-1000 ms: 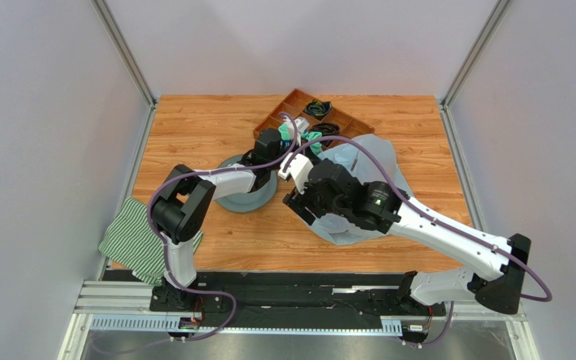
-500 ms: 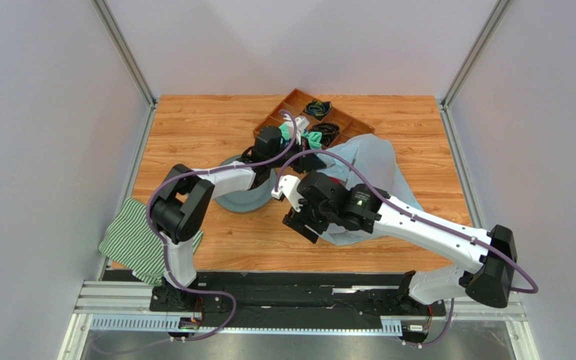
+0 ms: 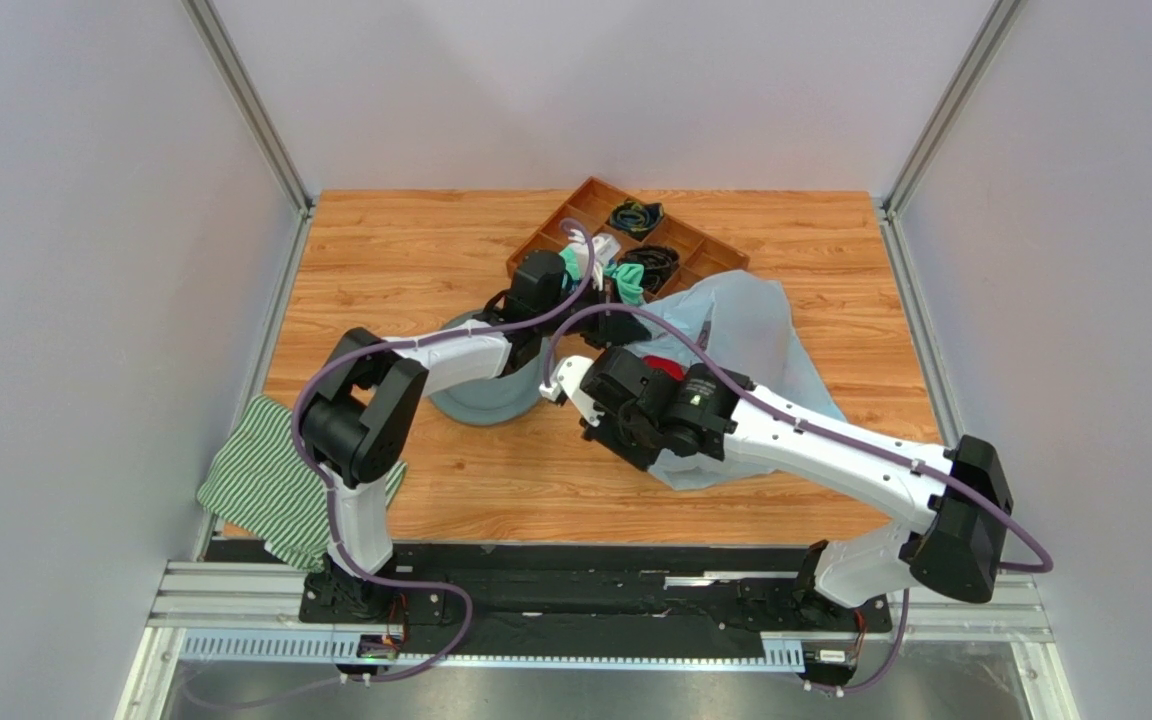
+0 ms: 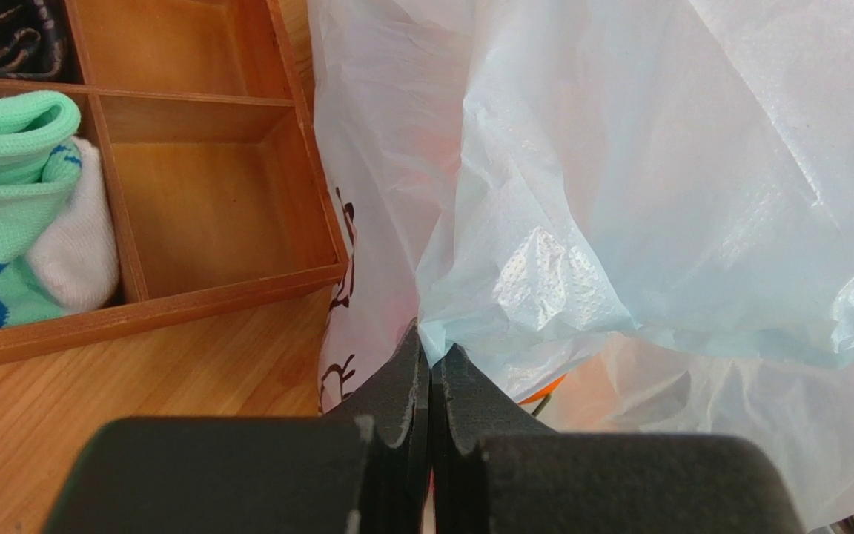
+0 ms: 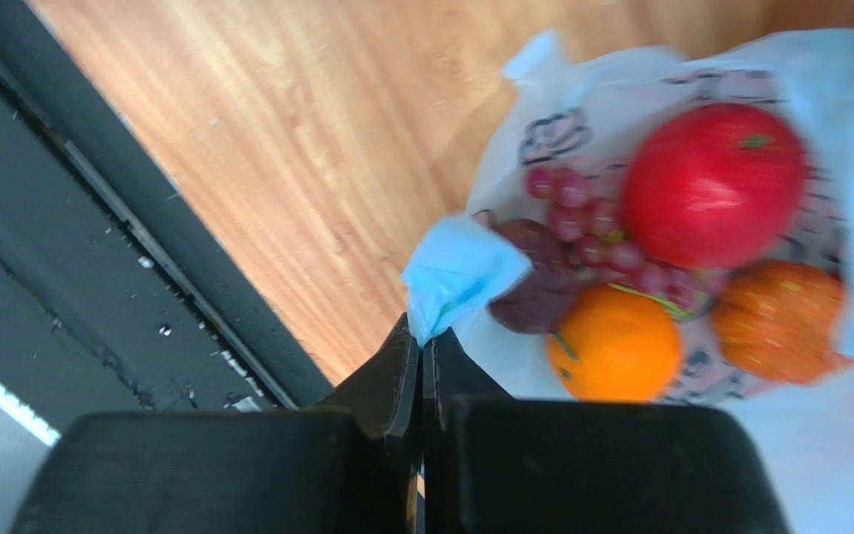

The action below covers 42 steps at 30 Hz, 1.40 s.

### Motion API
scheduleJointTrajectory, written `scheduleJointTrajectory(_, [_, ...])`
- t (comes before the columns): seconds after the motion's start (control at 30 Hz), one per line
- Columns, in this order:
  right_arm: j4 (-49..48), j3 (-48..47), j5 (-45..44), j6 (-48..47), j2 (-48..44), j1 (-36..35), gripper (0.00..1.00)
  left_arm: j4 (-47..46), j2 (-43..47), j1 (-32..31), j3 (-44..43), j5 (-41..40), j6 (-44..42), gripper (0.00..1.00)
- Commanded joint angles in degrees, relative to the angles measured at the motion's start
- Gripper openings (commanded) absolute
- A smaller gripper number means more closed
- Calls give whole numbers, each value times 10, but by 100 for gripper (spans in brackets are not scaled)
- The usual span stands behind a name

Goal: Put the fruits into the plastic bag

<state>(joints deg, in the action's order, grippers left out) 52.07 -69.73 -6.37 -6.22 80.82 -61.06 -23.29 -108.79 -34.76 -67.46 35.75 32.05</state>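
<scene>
Left gripper (image 4: 429, 373) is clamped on a fold of the plastic bag (image 4: 643, 200); right gripper (image 5: 421, 339) pinches its near rim. Pulled apart too hard, the thin film may tear or slip, spilling fruit. The bag, right of centre just beside the wooden tray (image 4: 214, 284), holds apple (image 5: 713, 184), orange (image 5: 618, 343), grapes (image 5: 576, 228), ribbed fruit (image 5: 777, 320) and purple fruit (image 5: 530, 298). The tray holds green cloth (image 4: 8, 139).

Pale-blue plastic bag (image 4: 643, 167) with dark line print; red apple (image 5: 713, 184), orange (image 5: 612, 343), dark-red grapes (image 5: 576, 217).

From above, the fruits (image 3: 663, 365) are largely hidden by the plastic bag (image 3: 748, 323) and the right arm (image 3: 823, 443). The ribbed orange fruit (image 5: 777, 320) is blurred in the right wrist view.
</scene>
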Motion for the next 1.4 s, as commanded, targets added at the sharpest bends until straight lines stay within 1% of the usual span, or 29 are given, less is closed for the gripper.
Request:
scheduleJointTrajectory(0.0, [17,-92,-113,12,-86,1,0,67,49,2,-65,13,-23,0])
scheduleJointTrajectory(0.03, [19,-104,-134,8,-101,2,0,86,63,2,-78,13,-26,0])
scheduleJointTrajectory(0.07, [18,-131,-180,5,-119,2,0,104,69,2,-91,16,-30,0])
scheduleJointTrajectory(0.1, [15,-142,-202,1,-146,2,0,139,77,2,-119,20,-33,0])
scheduleJointTrajectory(0.17, [-6,-161,-259,-12,-175,4,0,166,97,2,-144,20,-36,0])
scheduleJointTrajectory(0.23, [-22,-167,-290,-20,-209,9,0,192,117,2,-174,20,-35,0])
scheduleJointTrajectory(0.27, [-35,-165,-319,-30,-217,11,0,200,120,2,-183,20,-31,0])
scheduleJointTrajectory(0.3, [-40,-161,-335,-33,-224,12,0,213,125,2,-199,19,-30,0])
scheduleJointTrajectory(0.43, [-56,-143,-389,-39,-256,16,0,221,140,2,-217,21,-21,0])
scheduleJointTrajectory(0.57, [-69,-132,-410,-33,-282,16,0,256,125,2,-245,30,-31,0])
scheduleJointTrajectory(0.63, [-74,-128,-406,-30,-286,16,0,259,109,1,-253,37,-31,0])
scheduleJointTrajectory(0.73, [-78,-126,-409,-32,-281,16,0,249,76,0,-294,78,-25,0])
scheduleJointTrajectory(0.87, [-77,-130,-448,-34,-256,16,0,247,28,-11,-342,106,-36,0])
scheduleJointTrajectory(0.93, [-77,-136,-470,-33,-249,16,0,276,9,-21,-389,115,-52,0])
scheduleJointTrajectory(1.03, [-77,-148,-485,-33,-244,16,0,314,-48,-39,-465,136,-72,0])
scheduleJointTrajectory(1.1, [-79,-154,-501,-34,-245,16,0,323,-69,-51,-509,152,-77,0])
scheduleJointTrajectory(1.23, [-88,-165,-515,-44,-254,16,0,325,-116,-66,-555,166,-71,0])
scheduleJointTrajectory(1.37, [-102,-161,-515,-56,-263,16,0,319,-137,-69,-565,165,-67,0])
